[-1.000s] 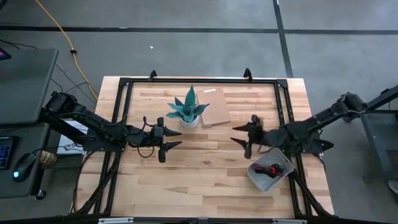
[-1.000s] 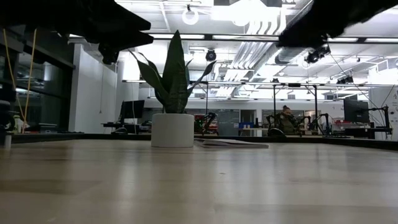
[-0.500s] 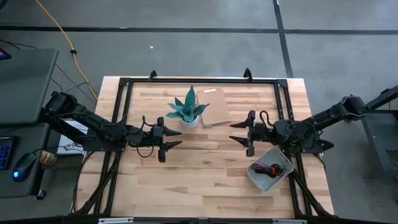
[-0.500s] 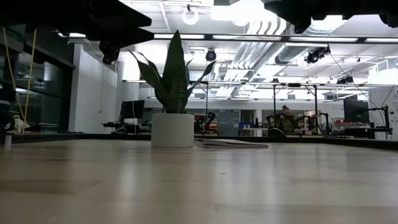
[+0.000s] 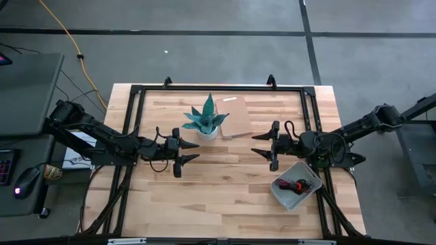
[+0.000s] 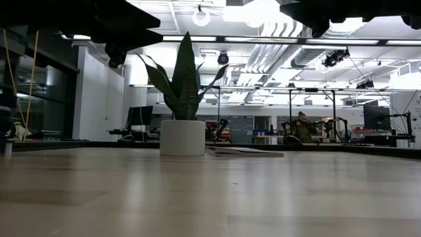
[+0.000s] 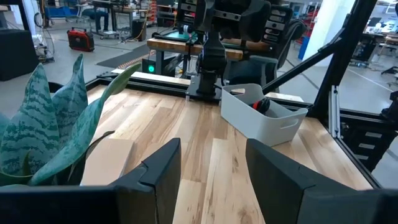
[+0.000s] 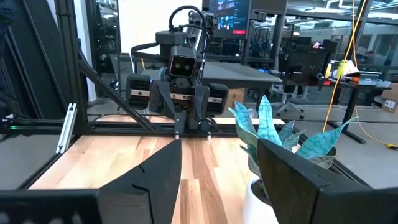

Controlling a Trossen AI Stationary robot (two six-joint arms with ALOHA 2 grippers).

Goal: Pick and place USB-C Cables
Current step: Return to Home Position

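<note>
The USB-C cables lie as small red, pink and black bundles in the grey tray at the table's right near side. The left wrist view shows a red-and-black bundle inside the tray. My right gripper hovers open and level just beyond the tray, pointing toward the table's middle. My left gripper hovers open left of centre, facing it. Both gaps show nothing between the fingers in the wrist views, left and right.
A potted plant in a white pot stands at the far middle. A flat tan sheet lies behind it on its right. A black frame runs round the table's edges. Bare wood lies between and in front of the grippers.
My right gripper has tipped up from a downward slant to level, drawing off the tray's far corner so that more of the tray shows, then kept still. The cables stay in the tray.
</note>
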